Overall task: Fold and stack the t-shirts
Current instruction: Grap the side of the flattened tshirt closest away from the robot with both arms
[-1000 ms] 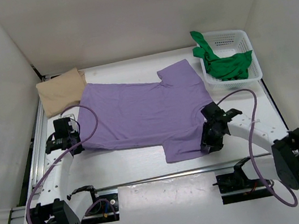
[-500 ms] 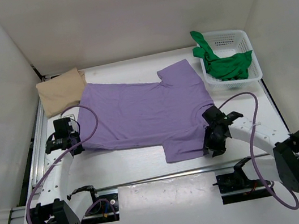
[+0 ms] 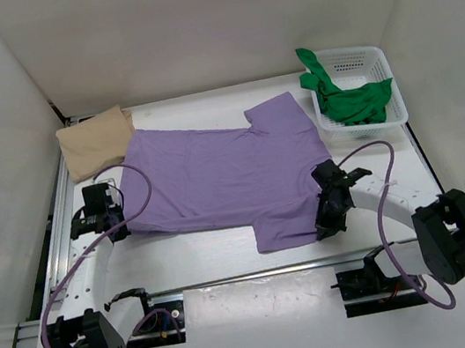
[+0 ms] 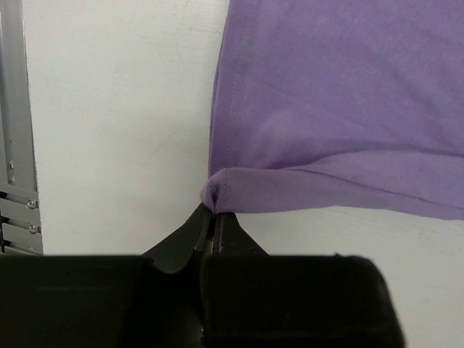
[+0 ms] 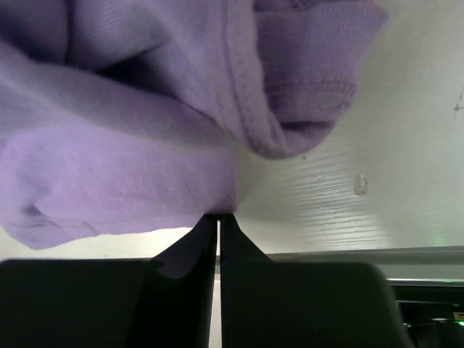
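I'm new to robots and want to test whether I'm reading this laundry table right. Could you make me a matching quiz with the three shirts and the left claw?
Things:
1. purple t-shirt
2. tan t-shirt
3. green t-shirt
4. left claw

Place or state:
A. bunched in the white basket
B. lying folded at the far left
C. shut on a shirt corner
D. spread out in the middle

Pairs: 1-D, 2-B, 3-A, 4-C
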`<control>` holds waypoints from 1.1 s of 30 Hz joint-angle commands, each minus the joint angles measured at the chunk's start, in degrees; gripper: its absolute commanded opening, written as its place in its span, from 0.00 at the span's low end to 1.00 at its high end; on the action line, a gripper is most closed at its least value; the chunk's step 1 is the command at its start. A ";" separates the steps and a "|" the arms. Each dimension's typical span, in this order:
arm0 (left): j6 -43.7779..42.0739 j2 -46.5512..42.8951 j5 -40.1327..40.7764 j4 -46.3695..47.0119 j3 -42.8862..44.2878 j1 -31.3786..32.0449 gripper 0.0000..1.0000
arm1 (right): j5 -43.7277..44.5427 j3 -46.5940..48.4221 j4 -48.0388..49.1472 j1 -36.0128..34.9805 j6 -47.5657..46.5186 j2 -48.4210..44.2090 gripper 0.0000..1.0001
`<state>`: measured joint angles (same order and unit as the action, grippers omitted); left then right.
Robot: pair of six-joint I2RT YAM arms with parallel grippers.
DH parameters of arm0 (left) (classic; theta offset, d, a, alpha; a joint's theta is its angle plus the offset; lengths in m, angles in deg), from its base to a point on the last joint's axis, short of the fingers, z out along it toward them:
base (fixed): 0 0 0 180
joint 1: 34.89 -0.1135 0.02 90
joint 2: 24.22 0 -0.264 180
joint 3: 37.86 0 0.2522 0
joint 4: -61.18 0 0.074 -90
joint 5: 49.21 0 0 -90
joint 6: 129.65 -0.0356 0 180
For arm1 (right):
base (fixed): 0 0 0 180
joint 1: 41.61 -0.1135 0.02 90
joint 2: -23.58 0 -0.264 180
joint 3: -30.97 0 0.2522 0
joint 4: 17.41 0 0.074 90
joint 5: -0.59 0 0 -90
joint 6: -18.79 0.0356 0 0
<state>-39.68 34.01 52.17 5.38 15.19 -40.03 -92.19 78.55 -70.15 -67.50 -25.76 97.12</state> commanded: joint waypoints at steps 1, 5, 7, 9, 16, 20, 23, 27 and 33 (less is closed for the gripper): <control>0.03 -1.99 0.93 -0.59 2.02 -0.30 0.10 | 2.61 -4.11 4.35 1.02 0.87 0.91 0.00; 0.03 -3.22 1.46 -1.64 2.02 -0.30 0.10 | 3.48 -2.89 -2.64 1.02 2.18 -5.41 0.00; 0.03 -5.23 1.98 -2.95 2.02 -0.30 0.10 | 5.15 -1.31 -7.49 1.02 3.32 -11.20 0.00; 0.03 -6.64 2.50 -5.06 1.41 -0.30 0.10 | 8.75 2.37 -15.98 -1.60 6.29 -16.90 0.00; 0.03 -14.28 3.13 -12.27 -1.05 -0.30 0.10 | 15.44 12.31 -36.59 -13.12 21.86 -29.49 0.00; 0.03 -17.28 3.13 -16.92 -1.06 -0.30 0.10 | 19.21 19.68 -43.62 -15.77 27.40 -31.35 0.00; 0.03 -18.07 3.13 -17.46 -1.06 -0.30 0.10 | 23.69 26.26 -44.60 -15.77 26.27 -30.83 0.00; 0.03 -15.18 2.51 -14.92 0.34 -0.30 0.10 | 27.57 31.91 -39.53 -11.93 15.77 -21.98 0.00; 0.03 -4.38 -0.82 -8.85 3.50 -0.30 0.10 | 22.49 35.34 -25.38 0.89 0.80 -11.94 0.00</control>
<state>-39.68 25.60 53.30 -7.93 15.30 -40.03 -69.22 111.60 -102.34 -71.72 -15.18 82.63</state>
